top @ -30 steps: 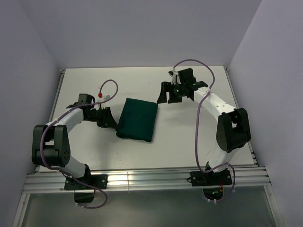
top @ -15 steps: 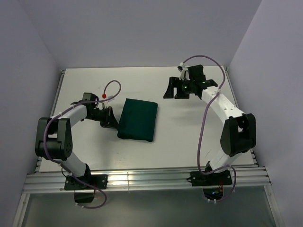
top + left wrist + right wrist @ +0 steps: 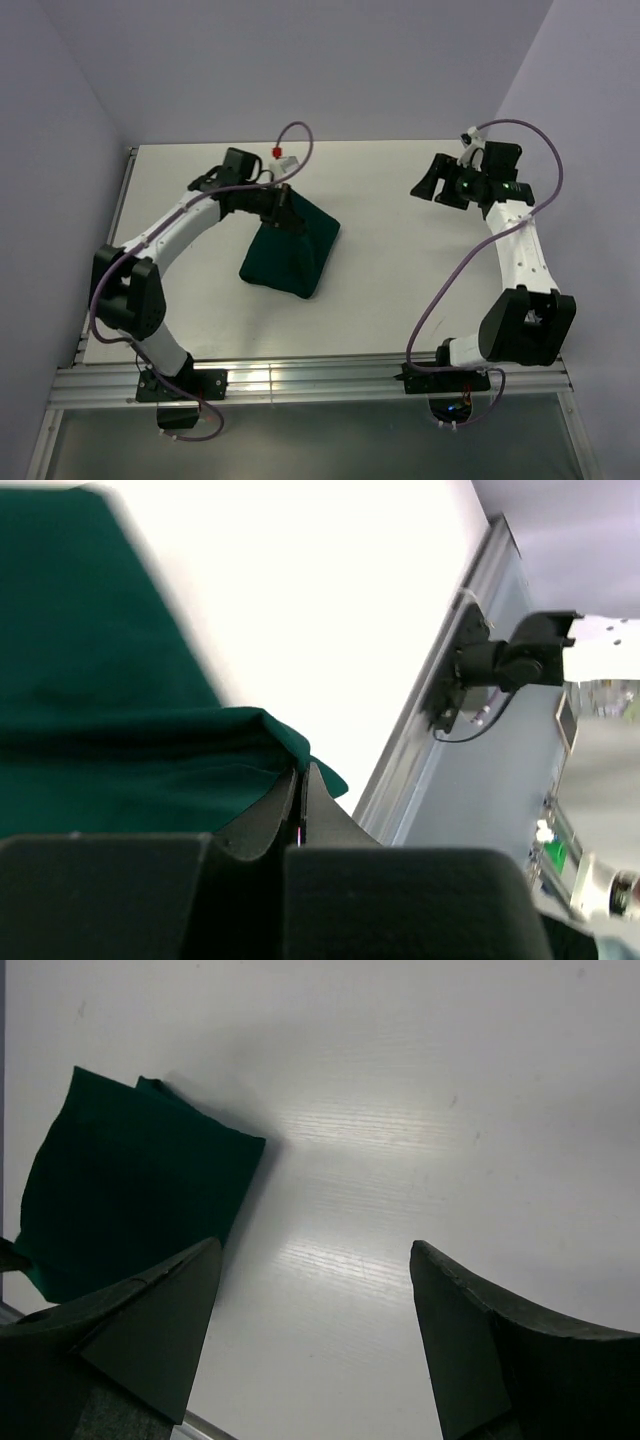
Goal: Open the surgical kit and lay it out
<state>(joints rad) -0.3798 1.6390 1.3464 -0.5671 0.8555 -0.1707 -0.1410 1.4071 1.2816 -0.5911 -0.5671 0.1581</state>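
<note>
I read the left hand (image 3: 286, 212) clamped on the dark green cloth wrap's (image 3: 290, 258) corner, the right hand (image 3: 430, 182) open above the white table (image 3: 400, 290) between pale walls (image 3: 300, 70).

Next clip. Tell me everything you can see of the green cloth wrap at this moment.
The green cloth wrap is a dark green, matte fabric bundle, folded shut into a rough rectangle, so nothing inside shows. It lies on the white table, left of centre, turned at a slant. One far corner is pinched between the closed fingers of the left gripper, and a fold of cloth rises to the fingertips, so that corner looks slightly lifted. Nothing else touches it.
</note>
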